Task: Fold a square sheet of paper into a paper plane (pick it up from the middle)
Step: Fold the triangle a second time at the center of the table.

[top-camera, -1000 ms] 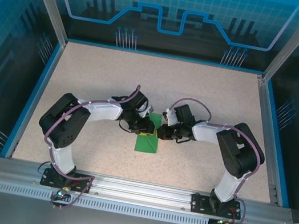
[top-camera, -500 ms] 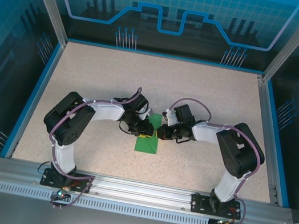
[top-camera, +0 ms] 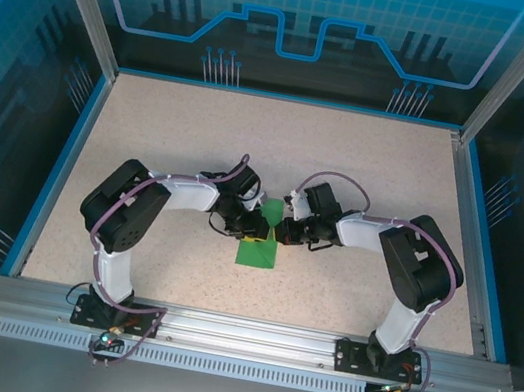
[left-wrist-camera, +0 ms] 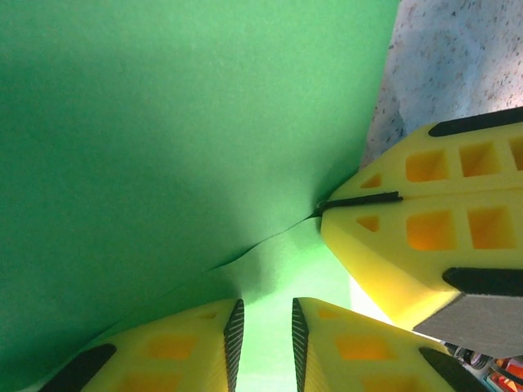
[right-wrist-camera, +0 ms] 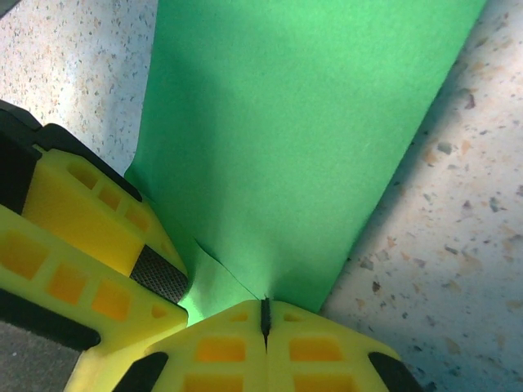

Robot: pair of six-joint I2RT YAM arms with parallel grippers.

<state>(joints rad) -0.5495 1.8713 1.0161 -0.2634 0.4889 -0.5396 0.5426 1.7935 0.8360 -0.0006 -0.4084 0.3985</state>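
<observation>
The bright green square sheet of paper [top-camera: 258,252] lies mid-table, partly folded, with a raised flap. In the left wrist view the sheet [left-wrist-camera: 163,122] spreads under the fingers. My right gripper [top-camera: 283,232] is shut on the flap's edge; its yellow fingertips [right-wrist-camera: 264,314] meet on the paper [right-wrist-camera: 302,122] with no gap. My left gripper [top-camera: 254,227] stands just left of it over the sheet. Its jaws [left-wrist-camera: 263,327] are a narrow gap apart, with green paper showing behind the gap and nothing pinched. The two grippers nearly touch.
The speckled beige table [top-camera: 369,164] has bare room on all sides of the paper. A blue rim [top-camera: 289,98] and clear walls enclose it. An aluminium rail [top-camera: 248,331] with both arm bases runs along the near edge.
The left arm's elbow has swung slightly to the right. Both grippers and the paper stay where they were.
</observation>
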